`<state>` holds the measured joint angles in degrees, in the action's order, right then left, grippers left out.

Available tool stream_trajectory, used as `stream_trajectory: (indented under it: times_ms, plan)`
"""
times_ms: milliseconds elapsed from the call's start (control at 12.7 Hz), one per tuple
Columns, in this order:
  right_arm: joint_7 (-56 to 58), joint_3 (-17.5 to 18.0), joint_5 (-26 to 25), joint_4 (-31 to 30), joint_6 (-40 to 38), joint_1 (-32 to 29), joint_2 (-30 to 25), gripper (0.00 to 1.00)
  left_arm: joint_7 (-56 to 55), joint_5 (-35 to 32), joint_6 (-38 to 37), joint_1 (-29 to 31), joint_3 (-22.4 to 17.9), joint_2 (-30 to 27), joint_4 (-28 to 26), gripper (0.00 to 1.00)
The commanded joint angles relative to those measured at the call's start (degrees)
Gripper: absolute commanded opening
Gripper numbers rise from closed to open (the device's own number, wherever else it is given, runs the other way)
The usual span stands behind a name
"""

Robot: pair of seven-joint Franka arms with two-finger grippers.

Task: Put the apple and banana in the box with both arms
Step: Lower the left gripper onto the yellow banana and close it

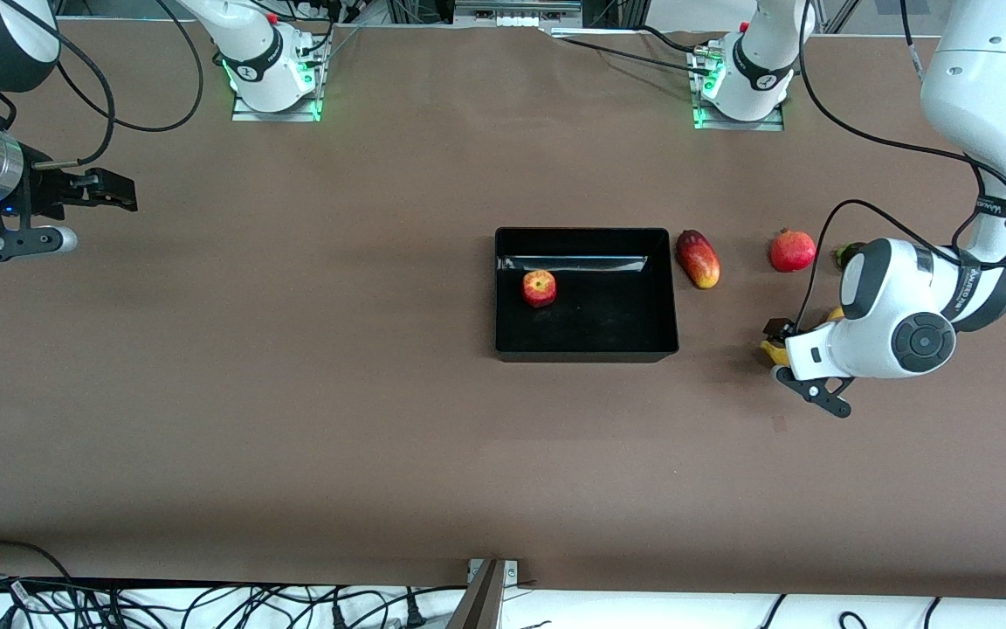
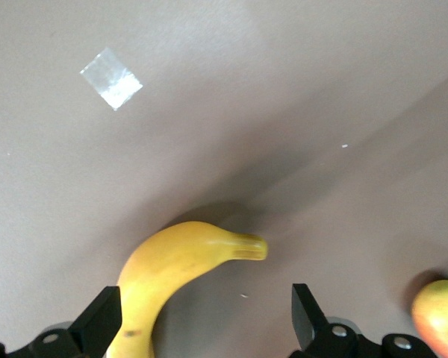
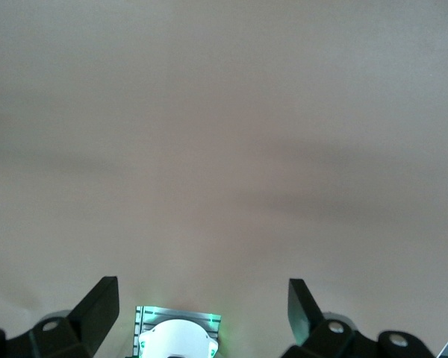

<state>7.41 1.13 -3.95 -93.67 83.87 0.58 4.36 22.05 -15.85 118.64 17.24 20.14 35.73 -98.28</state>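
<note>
Inside the box (image 1: 586, 349), only the apple (image 1: 539, 287); both end effectors parted: left end effector (image 2: 201, 317), right end effector (image 3: 203, 306).

one apple (image 1: 539, 287), one banana (image 2: 172, 280), one box (image 1: 586, 354), one mango (image 1: 698, 259), one pomegranate (image 1: 792, 251)

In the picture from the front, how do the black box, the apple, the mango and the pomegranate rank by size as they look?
1. box, by far the largest.
2. mango, the longest fruit of the three.
3. pomegranate, round.
4. apple, in the box, looks a little smaller than the pomegranate, though the two are close.
</note>
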Motion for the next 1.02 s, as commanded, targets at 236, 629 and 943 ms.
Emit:
stream_trajectory:
  times_ms: [236, 629, 943]
  plan:
    - [0.94, 0.01, -0.09, 0.07, -0.73, 0.04, -0.32, 1.0, 6.77, -3.84, 10.91, 5.34, 0.69, 2.06, -5.43, 1.0]
    - [0.85, 0.01, -0.09, 0.07, -0.73, 0.04, -0.32, 1.0, 8.87, -3.84, 10.74, 5.96, 0.69, 2.06, -5.96, 1.0]
    - [0.85, 0.01, -0.09, 0.07, -0.64, 0.04, -0.32, 1.0, 11.52, -3.84, 10.39, 6.66, 0.78, 1.97, -5.78, 0.06]
